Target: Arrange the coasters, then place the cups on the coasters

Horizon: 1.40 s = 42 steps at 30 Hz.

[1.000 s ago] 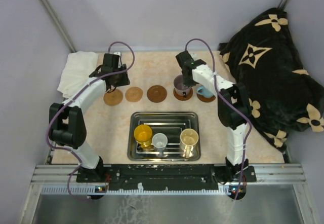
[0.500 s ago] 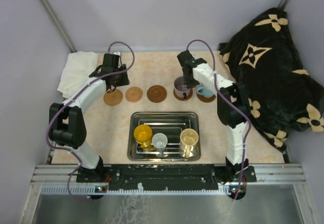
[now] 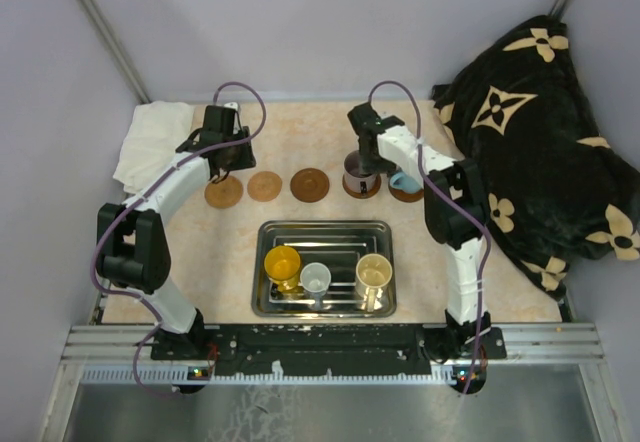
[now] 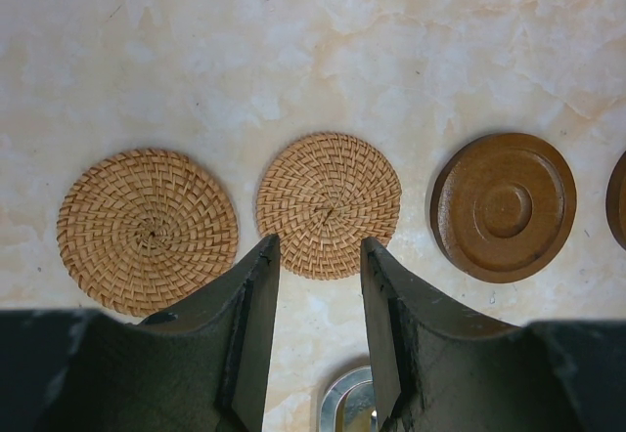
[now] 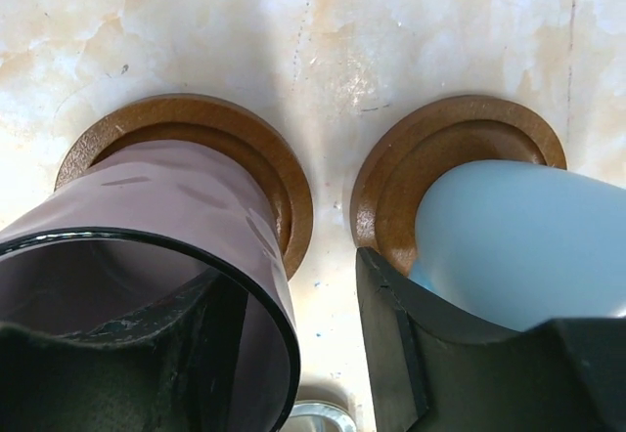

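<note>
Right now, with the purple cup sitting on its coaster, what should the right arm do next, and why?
Probably lift the right gripper straight up. Its jaws stand open astride the wall of the purplish-grey cup, which rests on its coaster, and the yellow cup, grey-white cup and cream cup wait in the tray.

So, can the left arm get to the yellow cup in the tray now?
Probably yes: the left fingers are empty, and the yellow cup stands uncovered at the left end of the tray, on that arm's side.
</note>
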### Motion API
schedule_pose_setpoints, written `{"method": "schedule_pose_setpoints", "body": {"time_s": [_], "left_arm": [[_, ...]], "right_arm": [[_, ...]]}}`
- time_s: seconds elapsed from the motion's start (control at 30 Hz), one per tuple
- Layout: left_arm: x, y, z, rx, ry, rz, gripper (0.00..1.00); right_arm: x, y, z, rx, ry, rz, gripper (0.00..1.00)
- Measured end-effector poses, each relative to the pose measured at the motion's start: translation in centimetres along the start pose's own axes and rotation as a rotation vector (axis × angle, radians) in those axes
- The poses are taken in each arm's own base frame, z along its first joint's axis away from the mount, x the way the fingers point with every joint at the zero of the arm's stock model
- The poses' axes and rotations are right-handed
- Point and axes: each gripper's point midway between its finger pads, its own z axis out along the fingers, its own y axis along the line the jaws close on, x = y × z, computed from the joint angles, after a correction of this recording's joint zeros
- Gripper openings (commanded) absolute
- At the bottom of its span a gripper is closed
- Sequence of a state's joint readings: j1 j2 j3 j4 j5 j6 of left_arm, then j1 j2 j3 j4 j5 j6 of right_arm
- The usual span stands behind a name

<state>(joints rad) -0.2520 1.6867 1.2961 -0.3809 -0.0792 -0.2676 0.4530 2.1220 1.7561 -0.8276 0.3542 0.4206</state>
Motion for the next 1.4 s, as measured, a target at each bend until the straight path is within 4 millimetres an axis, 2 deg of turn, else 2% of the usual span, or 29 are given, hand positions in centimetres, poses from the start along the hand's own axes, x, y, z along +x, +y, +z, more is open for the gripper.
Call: {"method": "schedule_pose_setpoints", "body": {"time_s": [0.1,0.27,0.37,0.77,0.9,1.13,1.27,1.4], "left_arm": [[0.0,0.0,0.0,0.0,0.0,0.0,0.46],[0.0,0.0,0.0,0.001,0.0,0.0,0.46],[0.0,0.0,0.0,0.001,0.0,0.0,0.45],[0.0,0.0,0.0,0.0,0.0,0.0,0.45],[0.0,0.0,0.0,0.001,0.0,-0.001,0.46],[0.0,0.0,0.0,0.0,0.0,-0.001,0.46],[0.0,0.0,0.0,0.0,0.0,-0.001,0.45],[0.0,0.0,0.0,0.0,0.001,-0.001,0.46]], "right_arm": [[-0.5,-0.1,-0.2,0.008,-0.014,0.003,0.49],[-4.2,0.3,-2.3,-0.014,-0.107,0.034,0.5],[-5.4,0.4,-2.9,-0.019,-0.14,0.044,0.5],[-5.8,0.7,-3.4,-0.022,-0.17,0.015,0.51],[-6.7,1.3,-5.5,-0.017,-0.239,-0.029,0.52],[-6.8,4.1,-10.6,-0.076,-0.338,-0.11,0.52],[-6.2,4.0,-12.0,-0.104,-0.343,-0.121,0.51],[-4.0,3.1,-12.7,-0.11,-0.306,-0.144,0.51]]}}
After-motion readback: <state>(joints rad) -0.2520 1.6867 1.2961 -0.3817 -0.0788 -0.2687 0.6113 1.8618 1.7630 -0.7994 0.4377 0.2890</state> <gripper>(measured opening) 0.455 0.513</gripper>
